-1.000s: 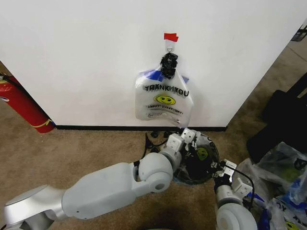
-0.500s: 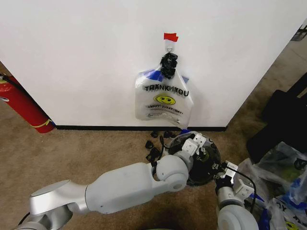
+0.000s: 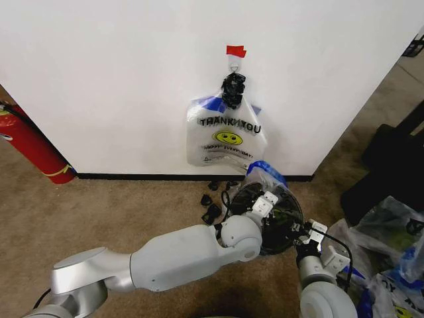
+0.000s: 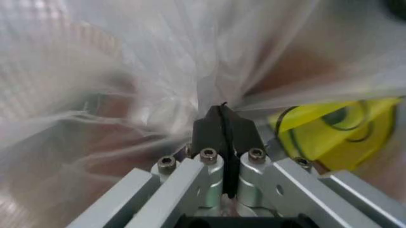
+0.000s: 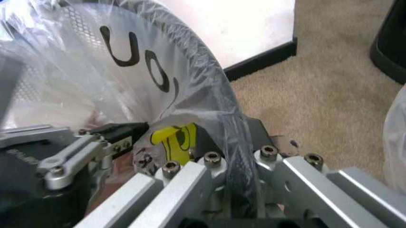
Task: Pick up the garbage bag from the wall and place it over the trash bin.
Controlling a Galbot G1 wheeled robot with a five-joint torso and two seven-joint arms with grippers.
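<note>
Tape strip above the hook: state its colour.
Red; the tape shows best in the head view.

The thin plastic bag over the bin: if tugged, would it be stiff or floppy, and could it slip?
Likely floppy: the bag bunches into folds where the left hand pinches it. Probably very light, since it is see-through film. It may slide off the trash bin, as the film looks smooth and glossy.

The head camera looks down from above at the plain white wall (image 3: 119, 79) and the small round dark bin (image 3: 275, 215), while both wrist cameras sit pressed close against the thin see-through plastic bag (image 5: 127, 71) draped there
</note>
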